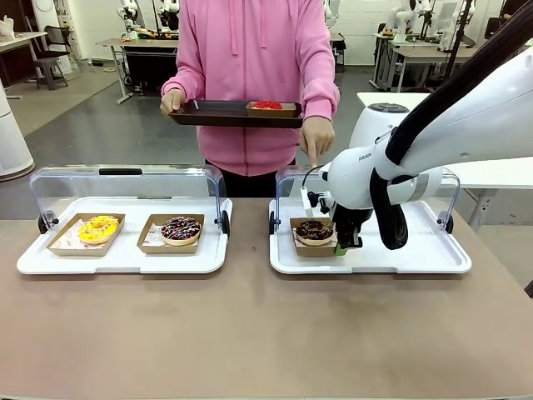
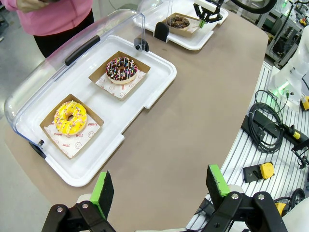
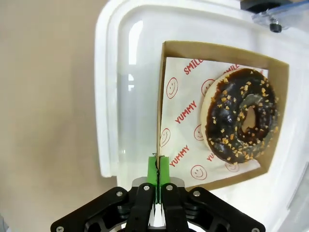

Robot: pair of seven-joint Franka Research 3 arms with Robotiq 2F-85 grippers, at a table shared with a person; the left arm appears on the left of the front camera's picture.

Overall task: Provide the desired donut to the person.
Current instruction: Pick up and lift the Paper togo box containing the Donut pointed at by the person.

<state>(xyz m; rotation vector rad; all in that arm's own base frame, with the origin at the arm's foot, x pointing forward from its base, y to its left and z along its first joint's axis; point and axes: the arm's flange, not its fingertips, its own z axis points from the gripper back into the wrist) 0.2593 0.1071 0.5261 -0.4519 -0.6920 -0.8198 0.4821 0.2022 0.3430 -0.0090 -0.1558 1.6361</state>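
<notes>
A chocolate donut with nut crumbs lies in a brown cardboard box on the right white tray. My right gripper is shut on the box's near wall, beside the donut. The person in a pink hoodie stands at the far side. One hand holds a dark tray carrying a red donut. The other hand points a finger down toward the right tray. My left gripper hangs open above the bare table with nothing between its fingers.
The left white tray holds a yellow donut and a chocolate sprinkle donut, each in a box. Clear lids stand raised behind both trays. The brown tabletop in front is bare.
</notes>
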